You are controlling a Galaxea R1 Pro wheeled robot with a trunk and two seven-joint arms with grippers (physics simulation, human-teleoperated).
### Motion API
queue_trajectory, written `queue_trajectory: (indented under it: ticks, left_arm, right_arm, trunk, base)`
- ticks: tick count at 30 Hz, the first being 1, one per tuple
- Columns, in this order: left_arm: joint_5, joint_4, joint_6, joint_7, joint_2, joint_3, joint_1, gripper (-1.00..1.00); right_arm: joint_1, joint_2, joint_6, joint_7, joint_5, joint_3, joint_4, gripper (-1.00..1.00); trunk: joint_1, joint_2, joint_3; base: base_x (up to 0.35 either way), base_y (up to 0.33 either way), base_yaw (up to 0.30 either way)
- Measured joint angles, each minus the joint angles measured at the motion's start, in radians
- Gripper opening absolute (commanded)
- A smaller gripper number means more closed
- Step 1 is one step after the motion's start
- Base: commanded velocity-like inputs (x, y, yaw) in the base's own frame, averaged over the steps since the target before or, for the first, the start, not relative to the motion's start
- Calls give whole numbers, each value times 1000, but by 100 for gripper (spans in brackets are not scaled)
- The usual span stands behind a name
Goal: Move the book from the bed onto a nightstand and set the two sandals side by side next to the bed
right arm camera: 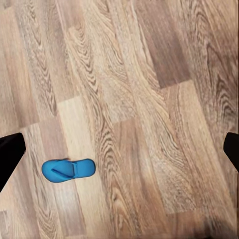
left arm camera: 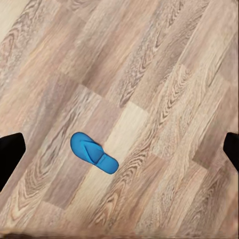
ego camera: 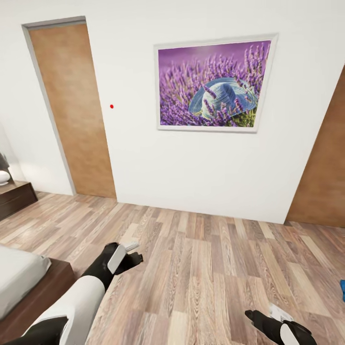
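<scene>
Robot faces a white wall with the lavender-and-hat picture (ego camera: 213, 85) upper centre, brown door (ego camera: 72, 110) upper left, wood-plank floor (ego camera: 201, 268) across the lower half. Bed (ego camera: 21, 282) corner sits at lower left, nightstand (ego camera: 14, 197) at the left edge mid-height, lamp base on it just visible. Book not seen on the visible bit of mattress. Sandals: a blue sliver (ego camera: 342, 290) at the far right edge of the head view, probably one flip-flop but too cropped to be sure. Left wrist view has a sandal (left arm camera: 93, 153) flat on the floor, left of centre and a bit below mid-frame, long axis running upper-left to lower-right, strap up. Right wrist view has a sandal (right arm camera: 67, 170) at lower left, long axis nearly horizontal in frame. Can't say whether that's one sandal seen twice or both. Left gripper (ego camera: 128, 256) at lower centre-left in the head view, right gripper (ego camera: 275, 320) at the bottom right. Both look spread wide: fingertips (left arm camera: 11, 154) sit at opposite frame edges, same for the right (right arm camera: 10, 154), nothing between them, touching nothing, both well above the floor. If the edge sliver is the target, the right arm is nearer; either needs a descent plus wrist yaw to span the sandal's short axis.
</scene>
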Motion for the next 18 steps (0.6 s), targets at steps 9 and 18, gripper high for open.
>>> queue_trajectory:
  ticks: [9,18]
  left_arm:
    - [198,98,-101,106,-19,27,0,100]
    - [229,210,-195,155,-30,33,0,100]
  right_arm:
    - [0,0,0,-2,0,0,0,100]
    - [0,0,0,-2,-1,2,0,100]
  trunk:
    - [0,0,-4]
    - [0,0,-8]
  base:
    - [0,0,-245]
    - [0,0,-224]
